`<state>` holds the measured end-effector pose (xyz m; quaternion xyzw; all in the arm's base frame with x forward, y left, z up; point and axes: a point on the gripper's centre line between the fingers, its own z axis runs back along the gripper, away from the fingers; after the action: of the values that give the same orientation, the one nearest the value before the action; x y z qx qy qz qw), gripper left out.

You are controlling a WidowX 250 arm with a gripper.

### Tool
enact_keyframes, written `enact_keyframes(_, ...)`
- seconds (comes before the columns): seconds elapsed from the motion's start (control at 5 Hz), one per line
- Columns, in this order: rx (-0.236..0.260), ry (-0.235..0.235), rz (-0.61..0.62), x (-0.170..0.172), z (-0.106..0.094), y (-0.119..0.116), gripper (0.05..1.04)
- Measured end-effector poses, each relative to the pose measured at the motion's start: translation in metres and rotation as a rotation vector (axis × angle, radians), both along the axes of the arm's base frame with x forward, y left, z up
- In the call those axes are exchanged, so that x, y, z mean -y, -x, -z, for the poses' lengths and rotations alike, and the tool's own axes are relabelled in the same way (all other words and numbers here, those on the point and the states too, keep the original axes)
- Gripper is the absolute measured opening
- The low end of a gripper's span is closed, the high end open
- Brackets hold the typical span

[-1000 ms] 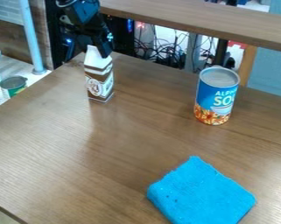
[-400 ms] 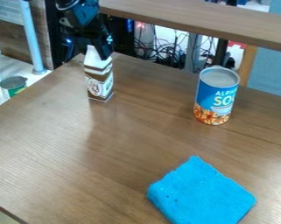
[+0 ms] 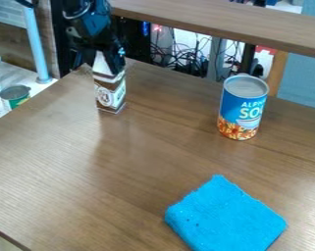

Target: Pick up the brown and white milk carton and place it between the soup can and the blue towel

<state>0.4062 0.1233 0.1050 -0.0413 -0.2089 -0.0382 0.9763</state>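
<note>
Camera view had the black two-finger tool (image 3: 110,65) at the far left of the brown wooden table (image 3: 61,166), hanging down at the peaked top of a white-and-brown carton (image 3: 110,93). The carton stood near the table's far left edge, close to upright, its white top partly hidden behind the tool. Whether the tool was open, closed or gripping the carton could not be told, nor whether the carton's base bore its full weight on the wood.

To the right, well apart from the carton, a blue cylindrical soup can with an orange lower band (image 3: 242,108) stood upright. Nearer, at the right, a bright blue folded cloth (image 3: 225,215) lay flat on the table.

The step in hand looked like handling the carton by its top. A next move seemed to call for making sure of the hold first, since a narrow, tall carton could tip or twist if it was caught off its middle. Keeping the carton upright and any motion slow would have suited it, with the table's edge so near.
</note>
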Motion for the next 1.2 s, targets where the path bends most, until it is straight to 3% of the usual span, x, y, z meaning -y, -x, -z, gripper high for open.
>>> enact_keyframes(0.2,-0.007,-0.003,-0.009,-0.001,0.005,0.001,0.845)
enact_keyframes(0.4,-0.009,-0.001,-0.006,0.000,0.005,0.002,0.845)
enact_keyframes(0.6,-0.006,0.038,0.011,0.014,-0.008,0.003,0.845)
enact_keyframes(0.8,0.111,0.065,0.039,0.039,-0.066,-0.009,0.845)
enact_keyframes(1.0,0.178,0.091,0.109,0.075,-0.109,-0.010,0.845)
enact_keyframes(1.2,0.227,0.113,0.253,0.126,-0.130,-0.006,0.845)
